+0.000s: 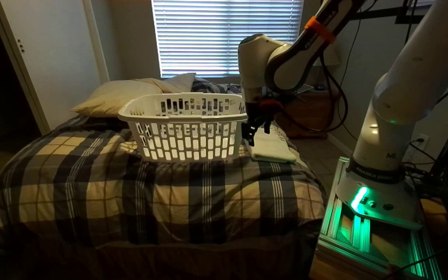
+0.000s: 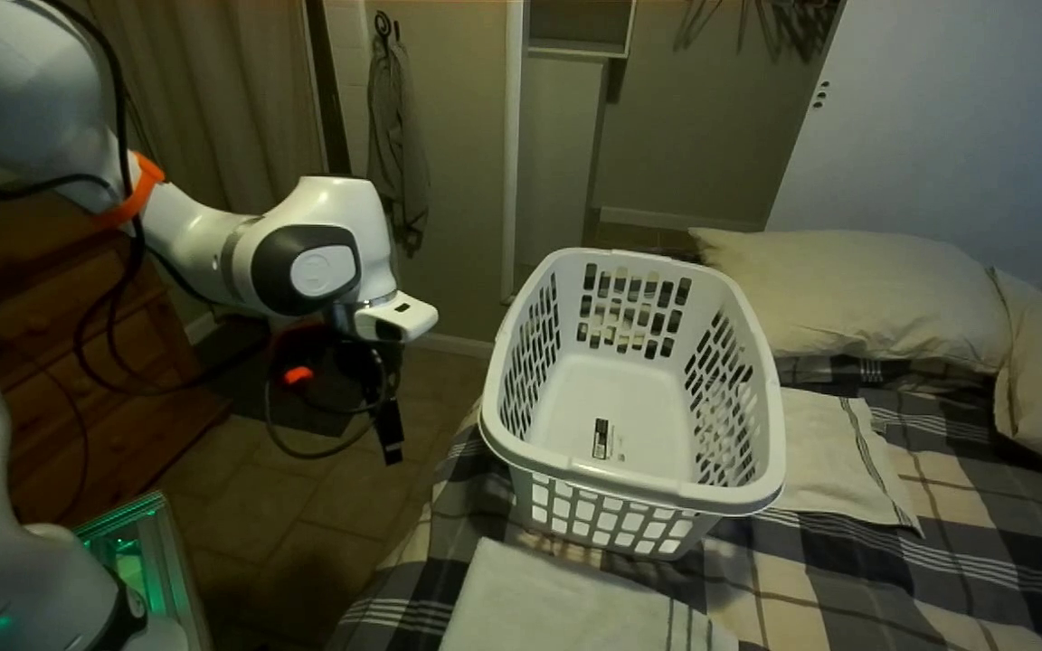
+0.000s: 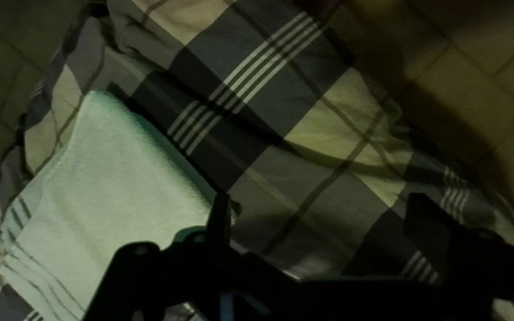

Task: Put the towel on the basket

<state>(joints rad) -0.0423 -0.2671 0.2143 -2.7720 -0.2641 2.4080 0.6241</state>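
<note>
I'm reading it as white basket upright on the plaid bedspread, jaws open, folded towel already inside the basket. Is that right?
Not the last part: the folded towel isn't inside the basket but lies beside it on the plaid bedspread, as both exterior views show. The basket does stand upright on the bedspread, and the jaws are open.

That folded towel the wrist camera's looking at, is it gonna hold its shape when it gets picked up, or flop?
Likely flop: the folded towel is soft-looking cloth, so its free end would probably droop. It may unfold, since its layers sit unevenly at the striped end. Rolling seems unlikely: it lies flat on the bedspread.
</note>
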